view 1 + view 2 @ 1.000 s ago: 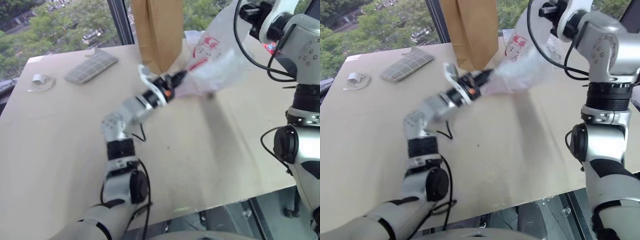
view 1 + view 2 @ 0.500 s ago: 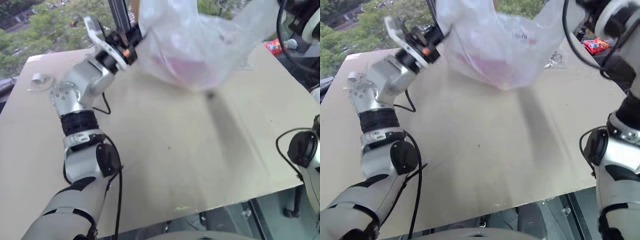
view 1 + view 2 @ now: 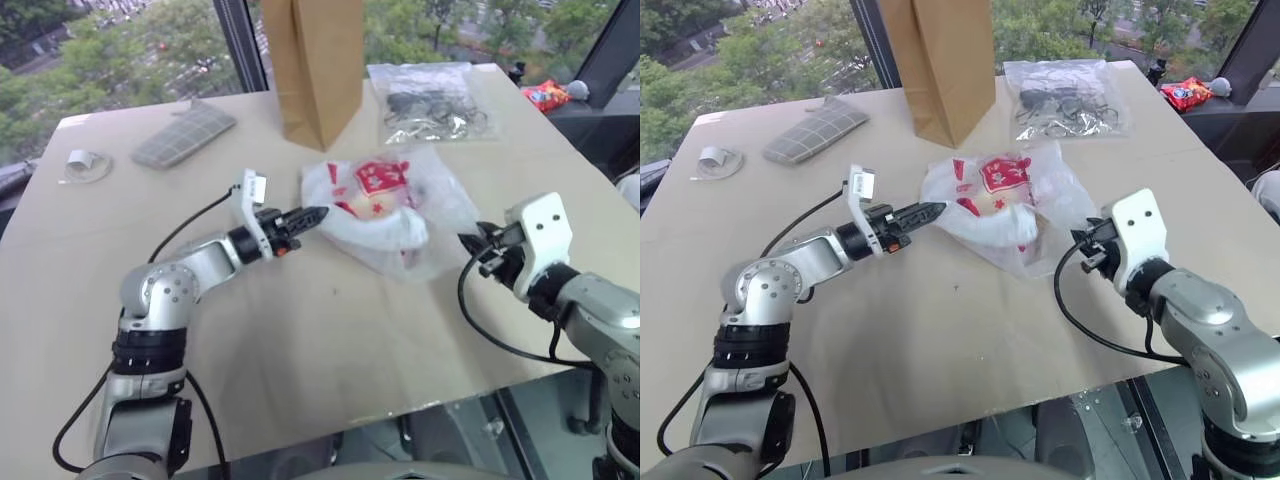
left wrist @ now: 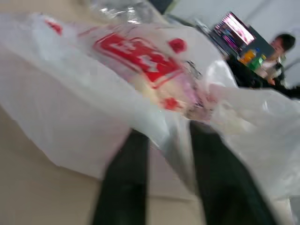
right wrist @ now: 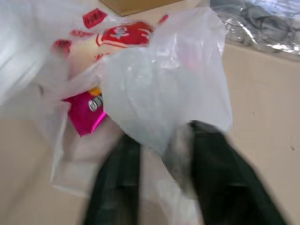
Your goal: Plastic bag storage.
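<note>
plastic bag (image 3: 385,205) slumped on table (image 3: 300,330) (red logo up); left gripper (image 3: 318,213) and right gripper (image 3: 465,241) both parted, flanking it, gripping nothing.

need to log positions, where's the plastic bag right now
The plastic bag lies on the table mid-scene, just in front of the brown paper bag, between the two grippers.

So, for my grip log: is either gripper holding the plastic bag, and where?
Apparently neither. The plastic bag lies on the table; the left gripper and right gripper sit at its opposite edges with fingers apart, not clamped on it.
</note>
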### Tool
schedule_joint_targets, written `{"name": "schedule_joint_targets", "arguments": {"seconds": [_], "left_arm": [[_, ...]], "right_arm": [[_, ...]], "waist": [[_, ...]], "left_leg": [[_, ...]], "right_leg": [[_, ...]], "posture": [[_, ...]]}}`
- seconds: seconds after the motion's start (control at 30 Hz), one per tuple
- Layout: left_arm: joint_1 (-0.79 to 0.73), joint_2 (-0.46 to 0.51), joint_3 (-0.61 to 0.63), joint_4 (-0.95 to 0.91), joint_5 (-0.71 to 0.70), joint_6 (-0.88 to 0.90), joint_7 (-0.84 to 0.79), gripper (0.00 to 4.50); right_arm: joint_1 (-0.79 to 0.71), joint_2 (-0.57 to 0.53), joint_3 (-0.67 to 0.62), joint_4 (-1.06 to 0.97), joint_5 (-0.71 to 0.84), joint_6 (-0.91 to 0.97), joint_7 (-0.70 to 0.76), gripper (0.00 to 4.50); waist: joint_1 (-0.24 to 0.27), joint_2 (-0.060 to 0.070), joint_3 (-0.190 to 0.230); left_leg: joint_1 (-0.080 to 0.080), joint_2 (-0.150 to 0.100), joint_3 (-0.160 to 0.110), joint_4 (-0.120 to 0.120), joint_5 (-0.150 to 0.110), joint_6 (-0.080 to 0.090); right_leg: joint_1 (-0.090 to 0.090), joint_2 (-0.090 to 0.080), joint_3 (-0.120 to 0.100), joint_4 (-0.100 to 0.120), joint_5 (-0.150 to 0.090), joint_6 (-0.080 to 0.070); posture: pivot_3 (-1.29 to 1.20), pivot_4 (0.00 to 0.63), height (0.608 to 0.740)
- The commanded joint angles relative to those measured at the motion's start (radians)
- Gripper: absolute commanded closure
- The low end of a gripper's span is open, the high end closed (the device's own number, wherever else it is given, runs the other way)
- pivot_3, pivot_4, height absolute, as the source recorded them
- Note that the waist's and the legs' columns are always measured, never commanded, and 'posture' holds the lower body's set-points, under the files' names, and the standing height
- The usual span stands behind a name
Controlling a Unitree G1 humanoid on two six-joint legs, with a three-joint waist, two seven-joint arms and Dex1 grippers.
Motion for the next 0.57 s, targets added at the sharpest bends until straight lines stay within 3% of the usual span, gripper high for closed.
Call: {"name": "schedule_joint_targets", "arguments": {"seconds": [0.03,0.1,0.13,0.33,0.57], "left_arm": [[0.070,0.059,0.021,-0.104,0.104,-0.102,-0.047,1.28],[0.132,0.056,0.050,-0.137,0.155,-0.186,-0.058,0.25],[0.175,0.075,0.059,-0.156,0.174,-0.217,-0.089,0.06],[0.379,0.166,0.148,-0.212,0.251,-0.317,-0.190,0.06],[0.507,0.181,0.249,-0.236,0.282,-0.354,-0.211,0.06]], "right_arm": [[0.098,-0.039,-0.109,-0.078,0.017,-0.081,0.076,1.13],[0.179,-0.065,-0.189,-0.107,0.060,-0.100,0.141,0.05],[0.225,-0.080,-0.235,-0.120,0.082,-0.111,0.181,0.00],[0.494,-0.136,-0.507,-0.122,0.183,-0.200,0.401,0.00],[0.595,-0.155,-0.521,-0.009,0.102,-0.353,0.475,0.00]], "waist": [[0.001,0.000,0.001],[0.003,0.000,0.001],[0.006,0.000,0.001],[0.021,-0.001,0.001],[0.023,-0.002,0.000]], "left_leg": [[0.002,0.000,0.000,0.000,0.000,0.000],[0.009,0.000,0.000,-0.001,0.000,0.001],[0.012,0.001,0.000,-0.003,-0.001,0.001],[0.014,0.002,-0.001,-0.004,-0.002,0.003],[0.019,0.005,-0.002,-0.004,-0.005,0.008]], "right_leg": [[0.002,0.000,0.000,0.000,0.000,0.000],[0.009,0.000,0.000,-0.002,0.000,0.000],[0.013,0.001,-0.001,-0.004,0.000,0.000],[0.016,0.001,-0.002,-0.007,0.000,0.000],[0.026,0.002,-0.005,-0.015,0.000,0.001]], "posture": [[0.00,0.150,0.740],[0.00,0.150,0.740],[0.00,0.150,0.740],[0.00,0.150,0.740],[0.00,0.150,0.740]]}}
